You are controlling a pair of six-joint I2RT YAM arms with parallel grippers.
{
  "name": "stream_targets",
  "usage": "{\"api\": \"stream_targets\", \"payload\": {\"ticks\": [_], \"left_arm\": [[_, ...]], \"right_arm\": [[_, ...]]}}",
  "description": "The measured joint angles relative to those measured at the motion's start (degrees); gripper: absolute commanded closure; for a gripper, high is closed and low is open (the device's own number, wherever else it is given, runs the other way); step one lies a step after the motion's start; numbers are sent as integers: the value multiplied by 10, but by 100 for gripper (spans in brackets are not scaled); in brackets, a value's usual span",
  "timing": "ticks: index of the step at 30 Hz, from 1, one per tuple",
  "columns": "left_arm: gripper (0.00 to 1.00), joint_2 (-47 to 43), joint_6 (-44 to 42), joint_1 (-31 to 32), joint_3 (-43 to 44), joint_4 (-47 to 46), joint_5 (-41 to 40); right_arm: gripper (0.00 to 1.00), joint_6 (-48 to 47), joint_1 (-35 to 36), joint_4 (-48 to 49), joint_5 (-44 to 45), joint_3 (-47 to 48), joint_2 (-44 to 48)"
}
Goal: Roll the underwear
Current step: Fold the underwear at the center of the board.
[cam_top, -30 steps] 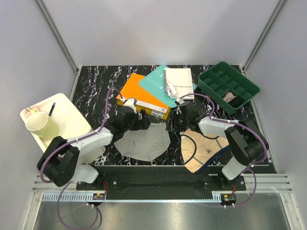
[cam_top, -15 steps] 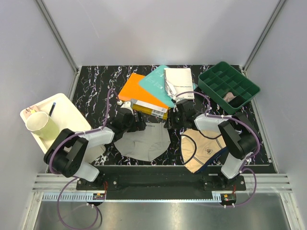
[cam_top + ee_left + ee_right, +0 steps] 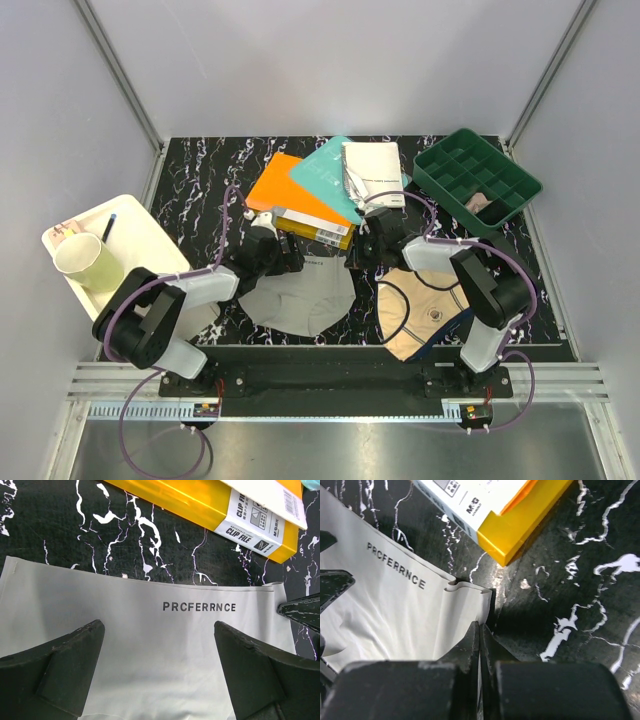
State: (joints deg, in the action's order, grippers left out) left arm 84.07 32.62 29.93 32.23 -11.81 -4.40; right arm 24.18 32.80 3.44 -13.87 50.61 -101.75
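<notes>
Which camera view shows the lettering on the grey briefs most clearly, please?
The left wrist view: the lettering on the grey briefs sits centred, level and readable. The right wrist view shows it slanted and off-centre; the top view shows only a tiny dark mark.

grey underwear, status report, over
Left gripper open over grey underwear. Right gripper shut on its waistband corner. Yellow clip file close behind, not touching.

Grey briefs are lying flat and unrolled at the near centre of the desk. The waistband is facing the far side, showing small dark lettering, and its right corner is puckering. Beige briefs with navy edging are lying spread open, just to their right.
</notes>
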Motion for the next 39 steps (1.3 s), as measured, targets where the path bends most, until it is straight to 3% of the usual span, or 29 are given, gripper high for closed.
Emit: {"api": "stream_targets", "payload": {"ticks": [17,31,39], "left_arm": [[1,-1,-11,8,0,3,-3],[1,-4,-9,128,63,15,3],[9,58,9,202,103,-14,34]], "right_arm": [[100,29,2,-52,72,-4,27],[100,24,2,-155,106,-3,73],[100,20,2,-233,176,11,133]]}}
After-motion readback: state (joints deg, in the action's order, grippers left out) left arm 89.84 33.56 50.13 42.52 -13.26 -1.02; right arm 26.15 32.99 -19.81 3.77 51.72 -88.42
